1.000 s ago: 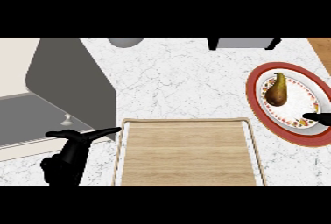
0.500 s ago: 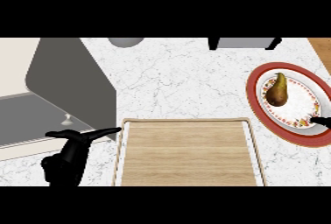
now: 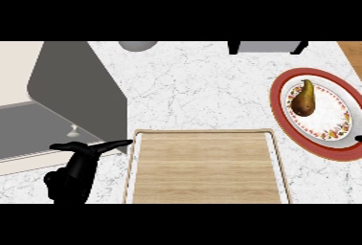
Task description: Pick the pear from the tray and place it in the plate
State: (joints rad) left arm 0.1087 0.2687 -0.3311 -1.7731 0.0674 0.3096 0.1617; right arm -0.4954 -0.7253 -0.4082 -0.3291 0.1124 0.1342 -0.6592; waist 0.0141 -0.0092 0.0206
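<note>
A brown-green pear lies on the white, red-rimmed plate at the right of the counter, stem toward the far side. The wooden tray in the lower middle holds nothing. My left hand rests at the lower left, just left of the tray, open with fingers spread apart, one pointing left and one pointing right toward the tray's corner. Of my right hand only a small black tip shows at the right edge, beside the plate's near rim and apart from the pear.
A cream and grey cabinet-like unit with a small knob fills the left side. A grey round object and a dark grey box stand at the far edge. A wooden surface shows at the top right.
My right hand has drawn back to the right, off the plate, until almost out of view. The pear stays on the plate. The left hand has not moved.
</note>
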